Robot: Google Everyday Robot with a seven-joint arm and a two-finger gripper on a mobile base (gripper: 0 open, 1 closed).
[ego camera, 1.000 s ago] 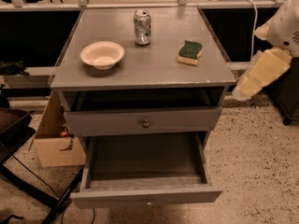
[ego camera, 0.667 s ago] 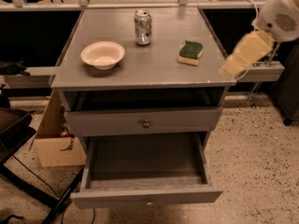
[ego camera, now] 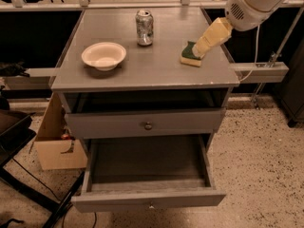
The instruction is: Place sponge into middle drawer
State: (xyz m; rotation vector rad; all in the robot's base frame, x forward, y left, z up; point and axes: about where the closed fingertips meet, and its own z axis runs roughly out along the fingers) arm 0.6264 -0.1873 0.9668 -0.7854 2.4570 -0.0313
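The pale yellow gripper [ego camera: 198, 49] has swung in from beyond the cabinet's three o'clock edge and now hovers above the small green-and-yellow rectangular sponge [ego camera: 188, 57], at two o'clock on the grey top. Whether it is spread or pinching, I cannot tell. The wide grey wooden middle drawer [ego camera: 147, 163] stands open at six o'clock, so the pickup looks imminent.
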